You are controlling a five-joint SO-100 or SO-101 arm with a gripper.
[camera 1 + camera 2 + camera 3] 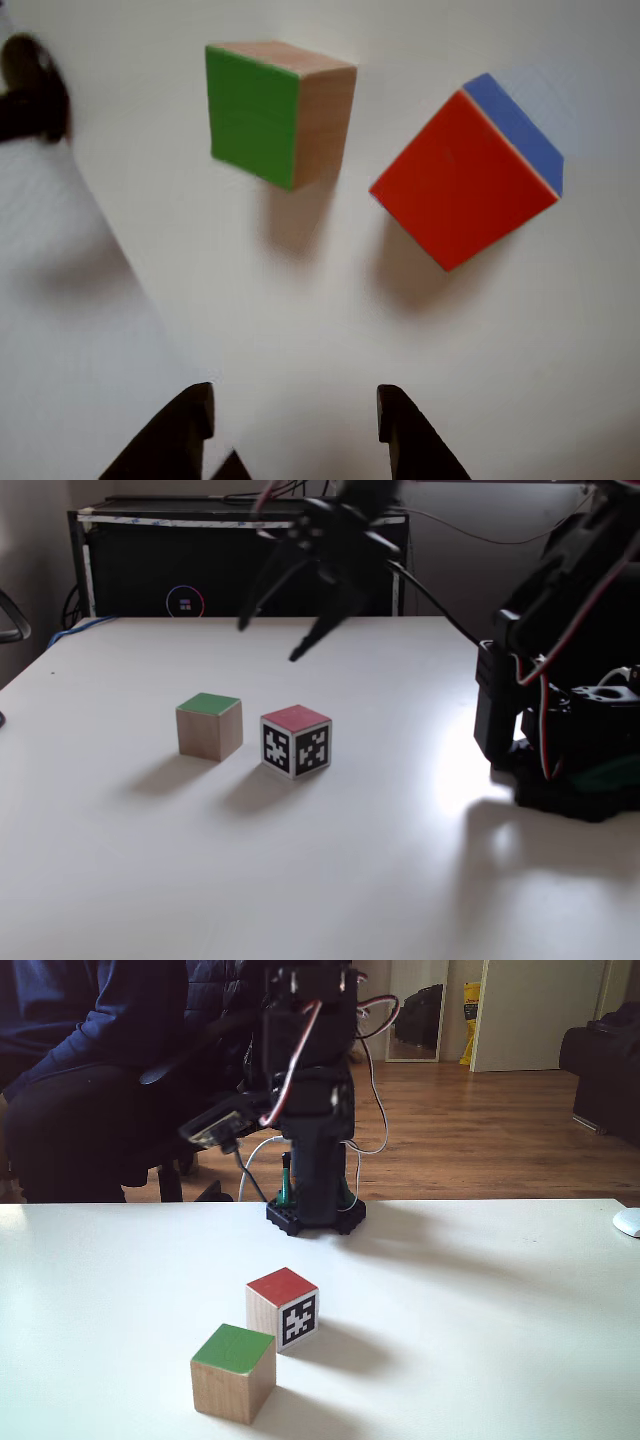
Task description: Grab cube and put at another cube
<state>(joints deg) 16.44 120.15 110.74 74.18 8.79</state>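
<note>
The cube (209,726) has a green top and bare wood sides and rests on the white table; I also see the cube (270,115) and the cube (233,1372) in the other two views. Close beside it, with a small gap, stands another cube (296,741), red on top with black-and-white marker faces. In the other view this cube (465,180) shows a blue side, and a fixed view shows it as cube (283,1307). My gripper (268,640) hangs open and empty above the table, behind the cubes. In the other view the gripper (295,415) is short of both cubes.
The arm's base (570,740) stands at the table's right side. A black cabinet (200,570) runs behind the table. A seated person (90,1070) is beyond the far edge, and a white mouse (628,1222) lies at the right edge. A dark object (30,90) shows at upper left.
</note>
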